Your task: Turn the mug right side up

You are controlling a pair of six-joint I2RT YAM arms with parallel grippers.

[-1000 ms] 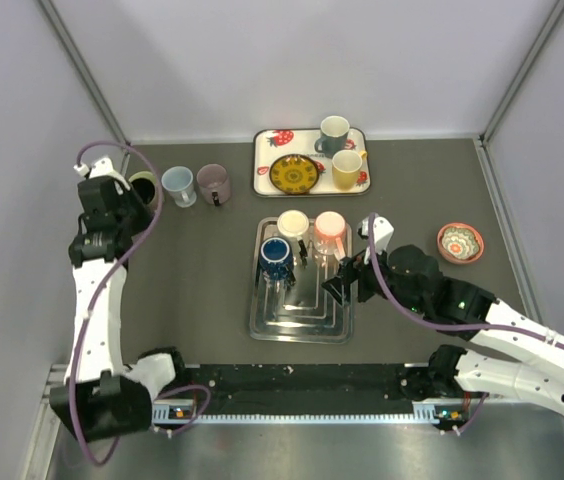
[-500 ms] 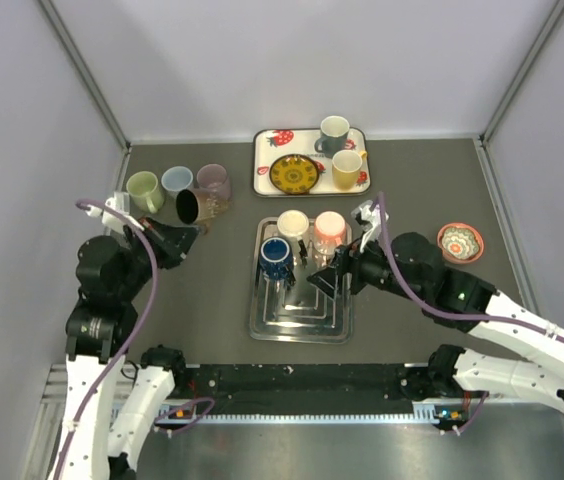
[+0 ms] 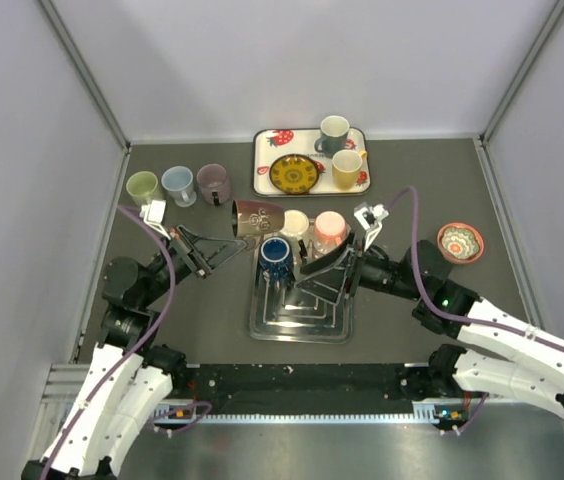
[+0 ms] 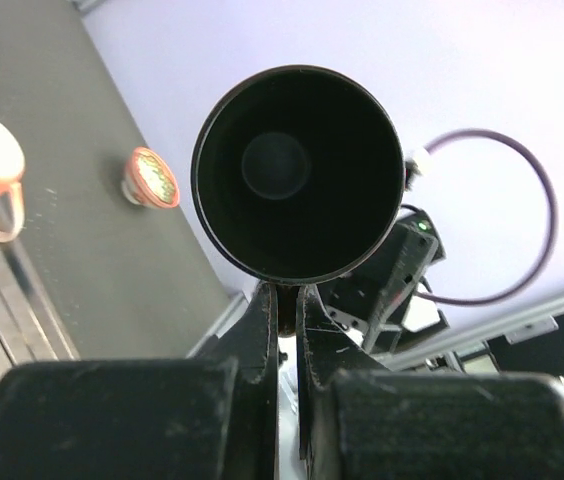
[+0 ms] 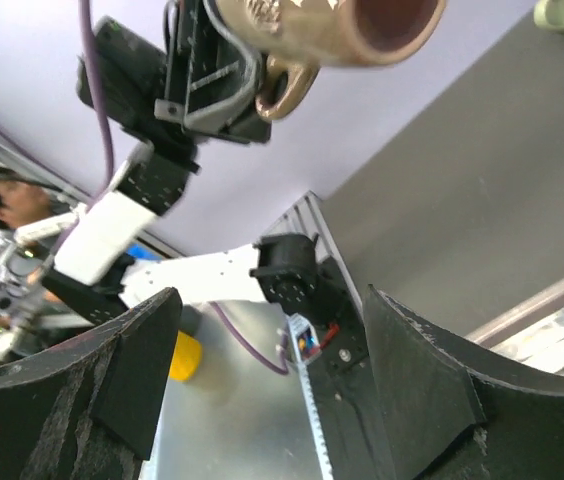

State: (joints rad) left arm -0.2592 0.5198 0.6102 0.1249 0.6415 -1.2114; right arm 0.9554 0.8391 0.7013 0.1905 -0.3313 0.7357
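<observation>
We see one brown mug (image 3: 259, 214) sideways, axis left-right, mouth leftward, pinched by left pincer (image 4: 287, 300) (right pincer (image 5: 270, 300) gapes).

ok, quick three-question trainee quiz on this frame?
1. True or false: the left gripper is shut on the brown mug.
2. How many mugs sit on the metal tray? A two, B three, C five.
3. Fill in: the right gripper has its jaws ___.
Key: 1 true; 2 B; 3 open.
</observation>
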